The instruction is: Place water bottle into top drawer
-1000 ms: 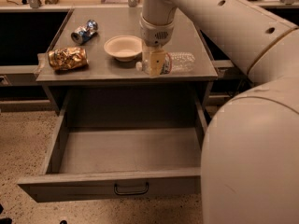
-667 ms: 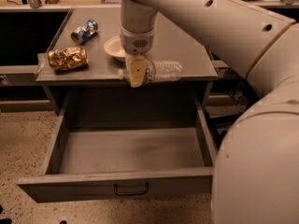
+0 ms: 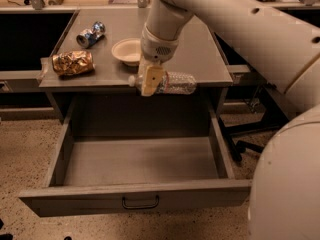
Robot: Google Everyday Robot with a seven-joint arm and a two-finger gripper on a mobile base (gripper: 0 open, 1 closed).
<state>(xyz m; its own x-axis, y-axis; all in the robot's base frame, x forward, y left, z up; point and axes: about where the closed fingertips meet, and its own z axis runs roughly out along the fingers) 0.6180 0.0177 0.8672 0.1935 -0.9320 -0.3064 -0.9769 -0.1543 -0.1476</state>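
One water bottle, clenched sideways in the fingers of our gripper at frame centre: we should lower it level into the top drawer before releasing.

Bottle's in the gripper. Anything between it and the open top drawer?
Nothing visible. The gripper holds the water bottle sideways at the front edge of the desk, above the open top drawer. The bowl, can and foil bag sit further back, off that path.

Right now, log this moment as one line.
claw: shut on water bottle, at desk front edge | top drawer: open, bottle not inside
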